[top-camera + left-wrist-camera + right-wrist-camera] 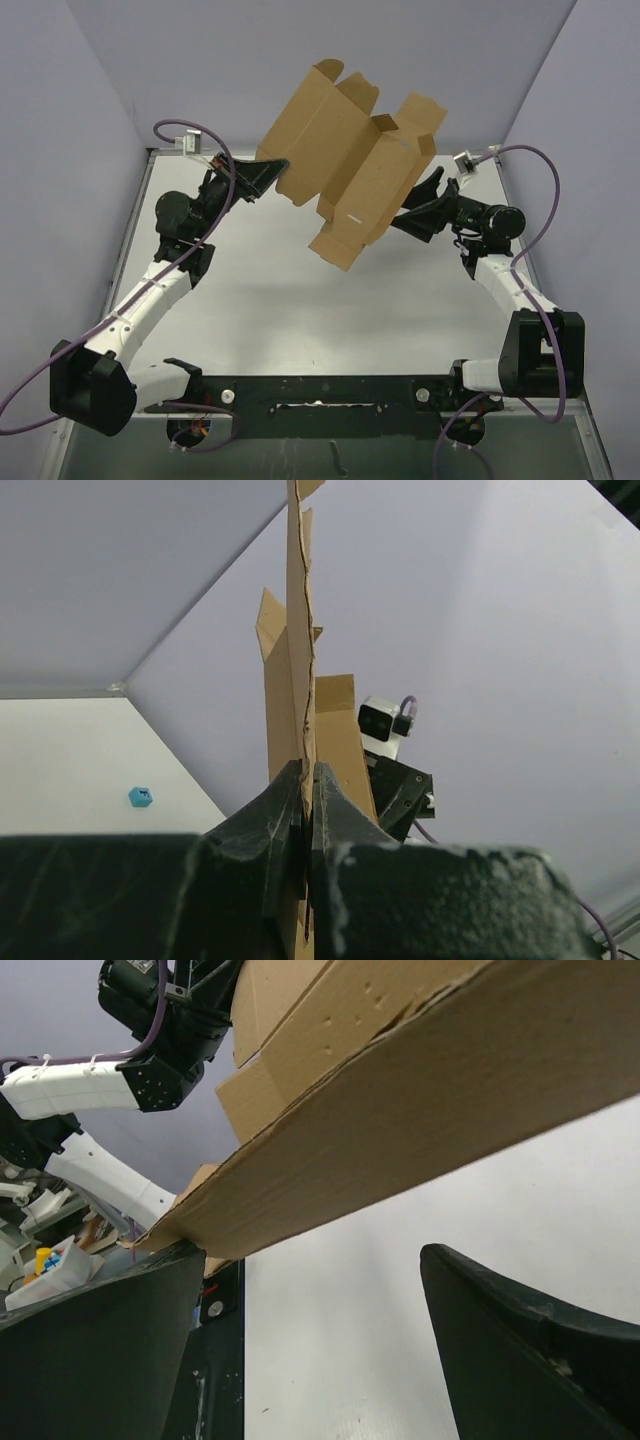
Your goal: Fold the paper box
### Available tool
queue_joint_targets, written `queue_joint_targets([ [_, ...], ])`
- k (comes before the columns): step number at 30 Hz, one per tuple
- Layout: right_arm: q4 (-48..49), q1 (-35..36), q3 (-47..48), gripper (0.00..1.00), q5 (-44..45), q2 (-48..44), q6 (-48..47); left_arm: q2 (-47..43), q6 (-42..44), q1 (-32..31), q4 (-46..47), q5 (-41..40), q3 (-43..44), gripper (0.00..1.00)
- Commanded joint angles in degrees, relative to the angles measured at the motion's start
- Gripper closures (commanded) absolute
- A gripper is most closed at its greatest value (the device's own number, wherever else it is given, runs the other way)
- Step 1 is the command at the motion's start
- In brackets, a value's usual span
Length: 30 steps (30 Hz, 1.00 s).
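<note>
The paper box (350, 160) is a brown die-cut cardboard sheet, partly creased, held up in the air above the far half of the table. My left gripper (278, 168) is shut on its left edge; in the left wrist view the sheet (300, 680) stands edge-on between the closed fingers (308, 780). My right gripper (425, 192) is open at the sheet's right side. In the right wrist view the cardboard (420, 1090) passes above the spread fingers and rests near the left fingertip (150, 1280).
A tiny blue cube (141, 797) lies on the white table (300, 310). Purple-grey walls close in the far side and both flanks. The black base rail (320, 392) runs along the near edge.
</note>
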Motion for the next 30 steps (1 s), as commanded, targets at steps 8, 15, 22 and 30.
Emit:
queue_joint_targets([
  [8, 10.7, 0.6, -0.2, 0.13, 8.8, 3.0, 2.4, 4.8, -6.4, -1.7, 11.6, 8.8, 1.4, 1.0],
  [15, 12.3, 0.6, -1.5, 0.18, 11.4, 3.1, 3.8, 7.7, -7.9, -4.0, 14.3, 10.7, 1.8, 1.0],
  [22, 10.8, -0.5, -2.1, 0.52, 12.4, 2.1, 4.1, 8.6, -7.5, -5.4, 15.1, 9.9, 1.4, 1.0],
  [30, 1.8, -1.5, -2.4, 0.96, 12.0, 0.7, 0.3, 7.8, -2.9, -5.4, 10.4, 10.3, 1.5, 1.0],
])
